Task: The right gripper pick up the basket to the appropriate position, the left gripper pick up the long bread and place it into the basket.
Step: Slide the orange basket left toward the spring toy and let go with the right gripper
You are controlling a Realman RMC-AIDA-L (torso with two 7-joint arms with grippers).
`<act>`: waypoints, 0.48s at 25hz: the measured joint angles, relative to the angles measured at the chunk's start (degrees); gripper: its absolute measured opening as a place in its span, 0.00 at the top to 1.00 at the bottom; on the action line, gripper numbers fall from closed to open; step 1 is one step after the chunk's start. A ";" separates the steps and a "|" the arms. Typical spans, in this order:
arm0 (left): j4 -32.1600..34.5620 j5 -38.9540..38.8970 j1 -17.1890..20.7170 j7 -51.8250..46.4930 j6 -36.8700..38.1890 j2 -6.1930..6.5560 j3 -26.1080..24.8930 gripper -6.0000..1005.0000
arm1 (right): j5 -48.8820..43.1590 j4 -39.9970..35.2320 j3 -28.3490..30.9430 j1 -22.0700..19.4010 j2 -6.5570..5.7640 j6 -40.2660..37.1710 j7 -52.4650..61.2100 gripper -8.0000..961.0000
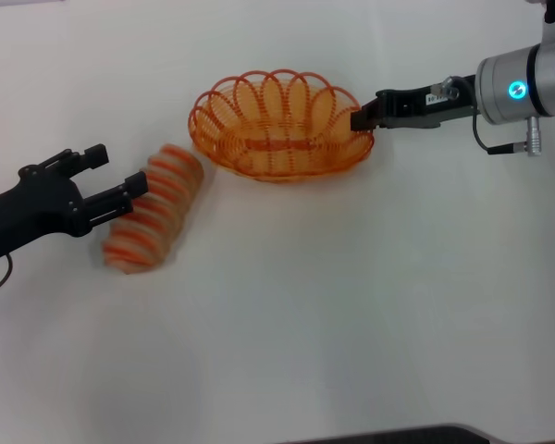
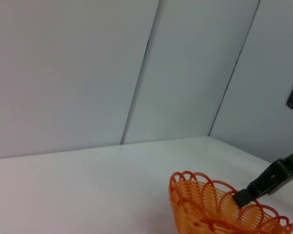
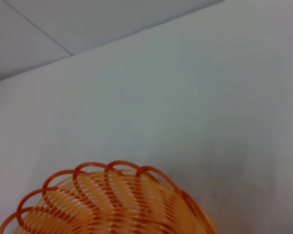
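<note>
Left gripper [image 1: 120, 181] at the bread's long left side, jaws spread wide, one finger [image 1: 125, 191] touching or nearly touching the loaf, nothing clamped yet. Long bread [image 1: 154, 209] lying slantwise on the table, just left of the basket, not inside. Basket [image 1: 279, 125] empty, resting on the table; right gripper [image 1: 363, 118] at the basket's right rim, jaws apparently pinched on the wire loops. For a good grasp, probably best to straddle the loaf across its width near the middle, close gently to avoid crushing, lift clear of the arched rim, then lower lengthwise along the basket. White table [image 1: 351, 305] smooth, matte; pale grey wall panels [image 2: 88, 73] behind the basket.
</note>
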 joint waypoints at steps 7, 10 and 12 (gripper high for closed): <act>0.00 0.02 -0.17 0.08 0.00 -0.07 0.00 0.20 | 0.00 0.67 -0.06 0.34 -0.01 0.64 -0.10 0.91; 0.00 0.05 -0.30 0.07 0.01 -0.09 0.00 0.20 | 0.00 0.97 -0.05 0.47 0.00 0.89 -0.18 0.91; 0.00 0.07 -0.34 0.07 0.00 -0.10 0.00 0.20 | -0.01 1.16 -0.04 0.47 0.00 1.00 -0.18 0.91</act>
